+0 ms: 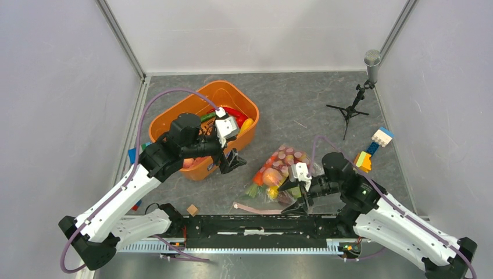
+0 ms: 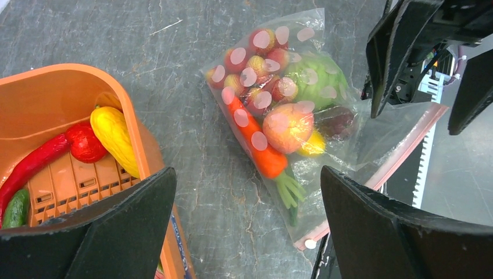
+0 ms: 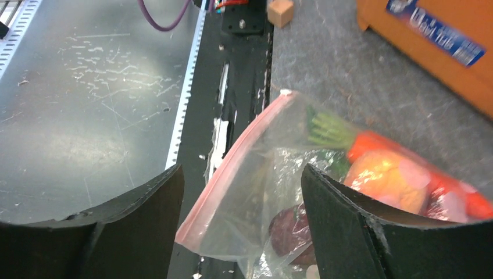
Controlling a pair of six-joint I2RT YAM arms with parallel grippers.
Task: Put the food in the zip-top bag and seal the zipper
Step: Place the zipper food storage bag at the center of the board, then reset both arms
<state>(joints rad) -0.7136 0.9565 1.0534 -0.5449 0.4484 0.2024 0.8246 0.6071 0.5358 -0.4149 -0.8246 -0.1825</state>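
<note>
Standing here, I'd say the filling step is done. The zip-top bag (image 2: 279, 116) lies flat on the table just ahead of the left gripper (image 2: 247, 226), whose fingers are spread wide with nothing between them but bare tabletop. Through the clear plastic I can see a carrot (image 2: 256, 139), a peach-coloured piece, a green melon and some small red bits. The orange tub (image 2: 58, 99) sits right beside one of those left fingers, though I can't tell whether they touch. It has food in it yet: a red chilli (image 2: 32, 165), a yellow piece (image 2: 116, 139), a round red one and something green in the corner. Over at the bag's mouth, the right gripper (image 3: 241, 221) is released too. Its fingers stand apart on either side of the zipper (image 3: 232, 157), which runs slack between them, pinched by neither, and a dark purple piece (image 3: 288, 226) rests just inside the mouth near the fingertips. To my eye the mouth lies pressed shut but is floppy. The next move probably calls for the left fingers to draw back empty, while the right fingers draw away from the bag. Sealing looks finished, and the thin plastic may well slip or fold under the fingers.
</note>
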